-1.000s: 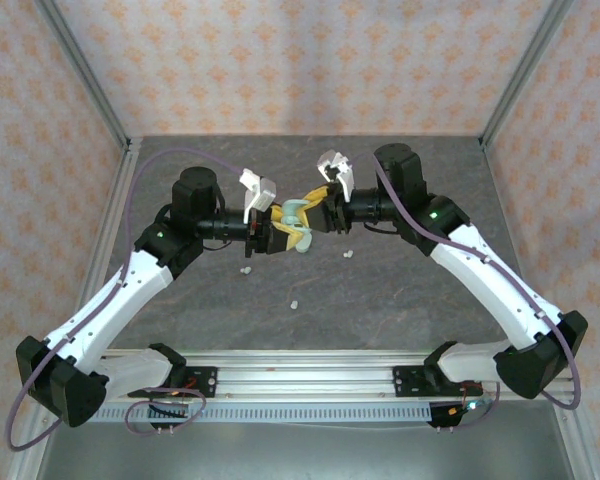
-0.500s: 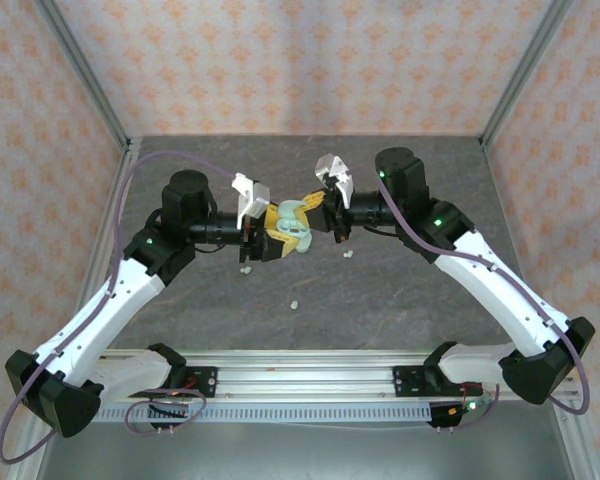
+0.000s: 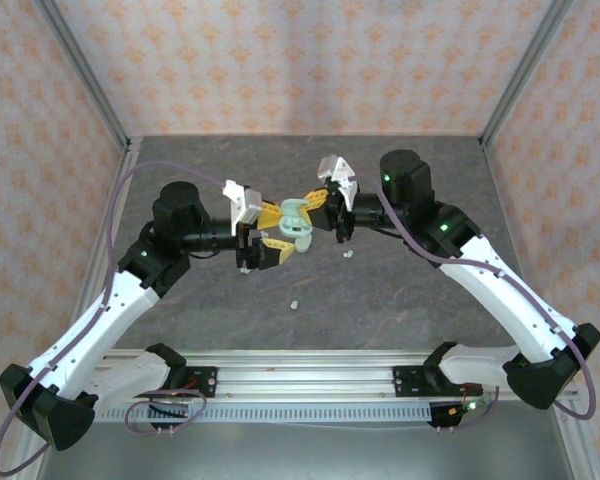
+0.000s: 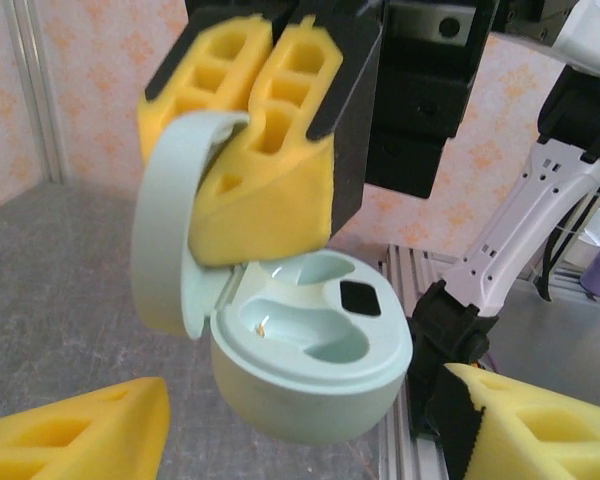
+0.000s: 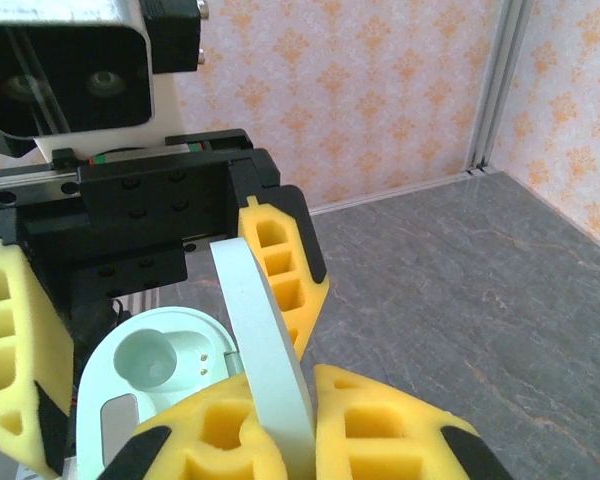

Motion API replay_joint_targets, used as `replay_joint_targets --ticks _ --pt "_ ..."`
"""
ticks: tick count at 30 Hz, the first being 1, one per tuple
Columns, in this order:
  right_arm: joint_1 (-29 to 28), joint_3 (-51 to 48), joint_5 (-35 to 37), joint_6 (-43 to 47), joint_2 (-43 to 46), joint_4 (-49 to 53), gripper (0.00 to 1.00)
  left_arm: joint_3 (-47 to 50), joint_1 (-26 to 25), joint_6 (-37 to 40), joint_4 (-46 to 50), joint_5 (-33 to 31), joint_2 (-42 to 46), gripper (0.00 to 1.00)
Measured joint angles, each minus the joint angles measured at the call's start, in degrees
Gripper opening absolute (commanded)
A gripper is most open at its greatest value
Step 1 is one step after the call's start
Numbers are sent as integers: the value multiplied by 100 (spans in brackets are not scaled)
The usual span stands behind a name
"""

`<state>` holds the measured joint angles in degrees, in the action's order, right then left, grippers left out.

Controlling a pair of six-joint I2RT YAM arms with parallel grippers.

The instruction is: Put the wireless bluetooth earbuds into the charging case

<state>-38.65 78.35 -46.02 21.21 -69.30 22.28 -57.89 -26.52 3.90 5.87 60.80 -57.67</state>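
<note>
- Right fingers [image 5: 390, 430] are clenched on the raised lid [image 5: 265, 340] of the open mint charging case [image 4: 310, 365], held above the worktop [image 3: 410, 300].
- Left fingers [image 4: 80, 435] are released, spread beside the case.
- Two wireless bluetooth earbuds [image 3: 348, 254] lie on the worktop, outside the case.

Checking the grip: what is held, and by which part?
The right gripper pinches the charging case by its open lid; the left gripper, open, holds nothing.
</note>
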Motion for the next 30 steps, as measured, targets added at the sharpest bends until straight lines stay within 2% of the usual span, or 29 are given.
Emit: replay_joint_targets --ticks 6,15,21,25,30 --pt "-11 0 24 9 0 2 0 0 0 -192 -308 -22 -13 72" --pt "-22 0 22 7 0 4 0 26 -50 -363 -538 -22 -133 66" --pt "-22 0 20 4 0 4 0 26 -85 -387 -527 4 -190 55" --pt "-20 0 39 4 -7 15 1 24 -87 -304 -501 83 -212 41" --pt "-20 0 42 2 -13 44 3 24 -87 -210 -424 116 -205 39"
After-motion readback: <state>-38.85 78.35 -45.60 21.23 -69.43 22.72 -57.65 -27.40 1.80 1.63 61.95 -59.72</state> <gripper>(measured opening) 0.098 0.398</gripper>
